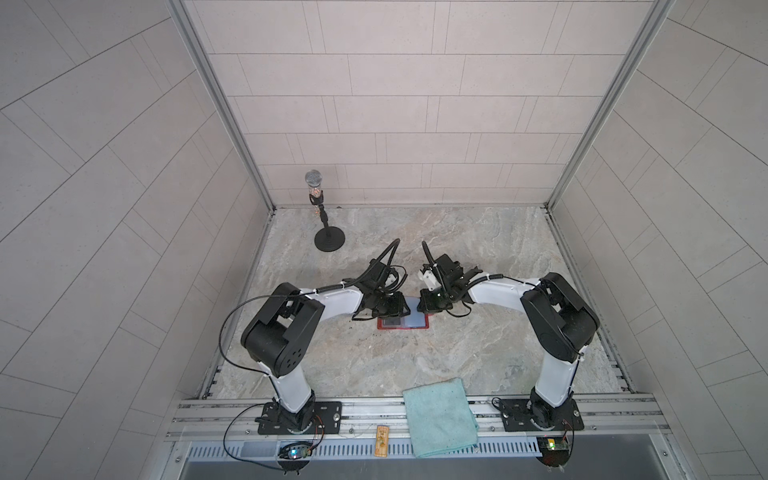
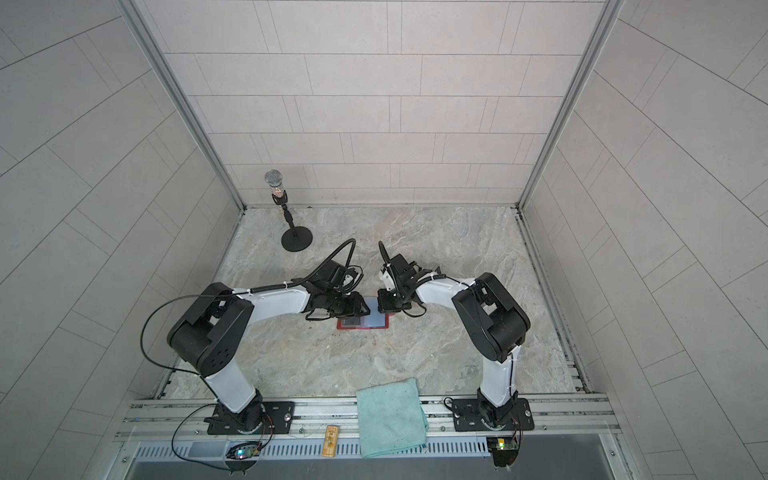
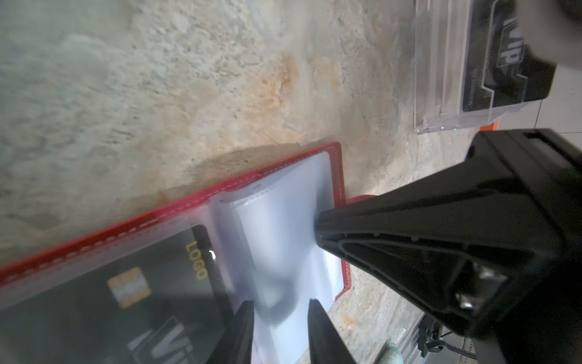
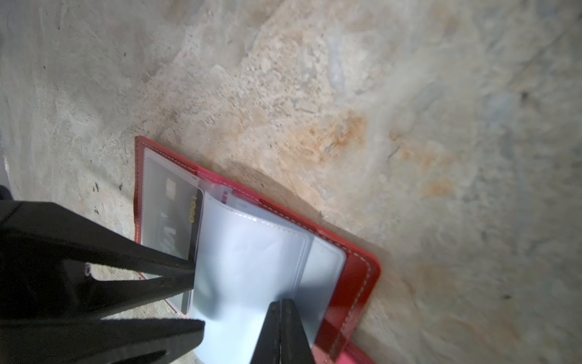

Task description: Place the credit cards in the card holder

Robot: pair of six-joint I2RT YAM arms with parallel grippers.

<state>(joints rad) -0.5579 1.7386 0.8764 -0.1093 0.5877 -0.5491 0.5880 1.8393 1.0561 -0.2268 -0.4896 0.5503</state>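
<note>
red wallet (image 4: 356, 283) is lying open on the marble (image 4: 315, 94), a black card (image 4: 176, 220) already sitting inside. right gripper (image 4: 280, 304), fingers together, is pressing a clear sleeve (image 4: 245, 252); left gripper (image 3: 280, 302) is hovering, fingers apart. likely best is keeping that page pinned flat while left is fetching the next one.

Pale grey tiled walls (image 1: 415, 104) close in three sides, joined by metal corner posts (image 1: 222, 104). The floor (image 1: 415, 365) is beige marbled stone. A microphone (image 1: 314, 180) stands far left. A teal cloth (image 1: 438, 415) drapes the near rail (image 1: 365, 415). Light is soft and even.
</note>
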